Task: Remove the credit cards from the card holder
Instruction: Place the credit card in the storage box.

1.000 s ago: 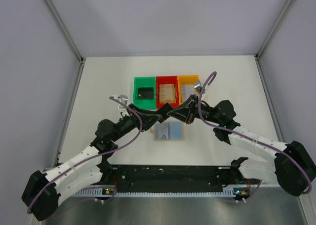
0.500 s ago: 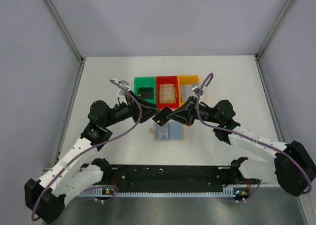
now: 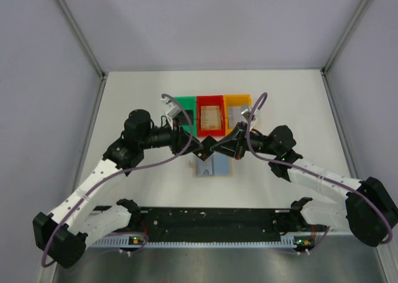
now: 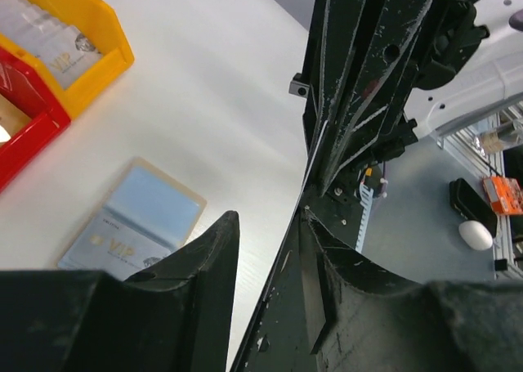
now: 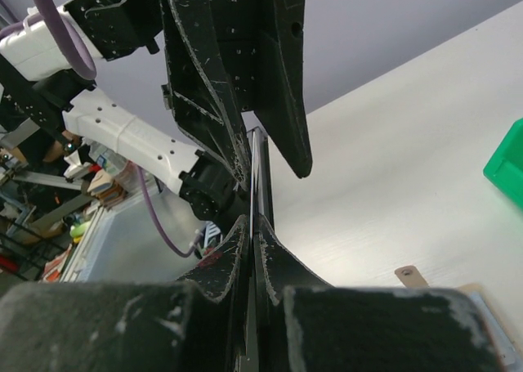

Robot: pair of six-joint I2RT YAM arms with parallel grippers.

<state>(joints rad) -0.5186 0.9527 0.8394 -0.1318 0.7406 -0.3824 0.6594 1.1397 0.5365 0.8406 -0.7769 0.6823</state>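
Observation:
The card holder (image 3: 212, 166) lies open on the table, light blue inside with a tan rim, and shows in the left wrist view (image 4: 135, 225) with a "VIP" card in one panel. Above it my right gripper (image 3: 219, 147) (image 5: 252, 222) is shut on a black card (image 3: 208, 147) (image 5: 263, 176) held on edge. My left gripper (image 3: 198, 150) (image 4: 268, 218) meets it from the left, open, with the black card (image 4: 282, 307) between its jaws, lying along one finger with a gap to the other.
Three bins stand in a row behind the holder: green (image 3: 185, 104), partly under my left wrist, red (image 3: 210, 115) and orange (image 3: 236, 109), with cards inside. The arms' base rail (image 3: 211, 219) runs along the near edge.
My left arm has swung its elbow up and back, and its wrist now lies over the green bin. Its gripper stays at the black card. The right arm has not moved.

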